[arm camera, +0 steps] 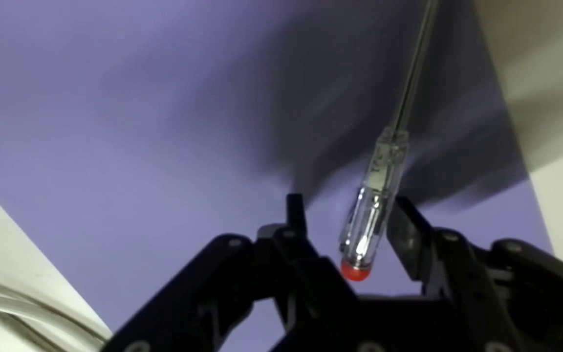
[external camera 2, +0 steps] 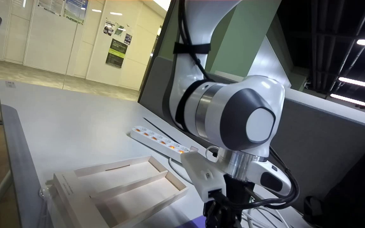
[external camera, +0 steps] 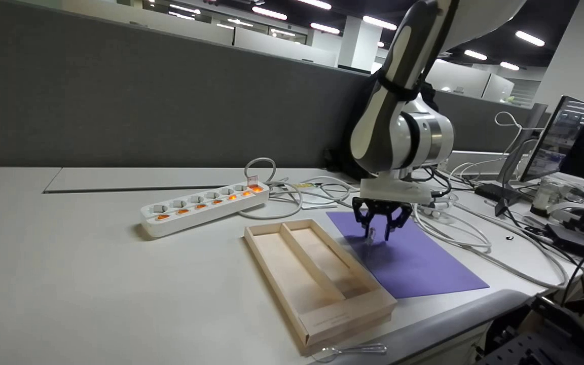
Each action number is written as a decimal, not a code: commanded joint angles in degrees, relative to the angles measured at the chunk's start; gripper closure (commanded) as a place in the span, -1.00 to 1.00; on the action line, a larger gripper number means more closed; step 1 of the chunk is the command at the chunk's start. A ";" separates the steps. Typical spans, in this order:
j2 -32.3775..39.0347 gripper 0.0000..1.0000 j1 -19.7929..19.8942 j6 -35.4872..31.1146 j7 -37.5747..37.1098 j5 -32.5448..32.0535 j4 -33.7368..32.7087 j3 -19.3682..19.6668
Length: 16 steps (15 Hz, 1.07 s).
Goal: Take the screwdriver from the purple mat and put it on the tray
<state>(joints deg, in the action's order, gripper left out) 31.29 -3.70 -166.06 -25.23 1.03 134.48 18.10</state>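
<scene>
Clear plastic screwdriver [arm camera: 386, 154] lies between the half-open gripper [arm camera: 350, 215] jaws, ungripped, and imo might twist since one jaw's closer and could nudge it first.

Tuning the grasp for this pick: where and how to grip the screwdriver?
Probably best by the clear handle of the screwdriver, from above, closing across its width. The handle is thicker than the shaft, lies within the open gripper, nothing covers it in the wrist view, and the purple mat is beneath.
</scene>
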 commanded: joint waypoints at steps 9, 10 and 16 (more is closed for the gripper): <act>-0.92 0.91 0.61 -0.41 2.39 1.96 0.61 -0.74; -1.45 0.91 0.41 -0.68 2.63 1.88 1.05 -0.70; -7.05 0.91 -3.52 -4.46 4.59 -0.01 4.39 0.33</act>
<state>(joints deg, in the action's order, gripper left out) 29.01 -5.18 -169.56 -21.99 1.95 135.89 17.69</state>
